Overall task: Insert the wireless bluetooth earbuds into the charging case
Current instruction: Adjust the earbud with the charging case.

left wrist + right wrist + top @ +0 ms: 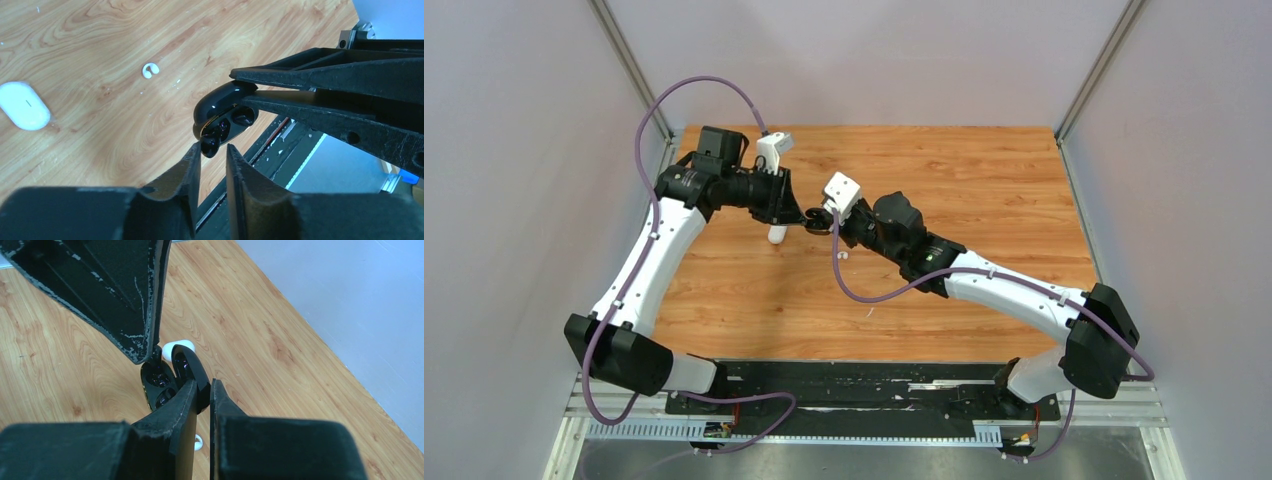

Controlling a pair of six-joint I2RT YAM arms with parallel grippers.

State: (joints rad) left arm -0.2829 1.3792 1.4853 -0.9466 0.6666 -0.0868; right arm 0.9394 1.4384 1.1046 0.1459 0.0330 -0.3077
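Held above the table (100, 30), the right gripper (239, 89) is clamped on one end of the open black charging case (215, 102). The case's long axis runs from those tips toward the left gripper (213, 148), with the wells facing it. The left fingers stand narrowly apart around a black earbud (210, 142) at the nearer well's mouth, so the seating push likely falls to the left arm. A white earbud (150, 70) and white case (22, 105) lie well apart on the wood, obstructing nothing.
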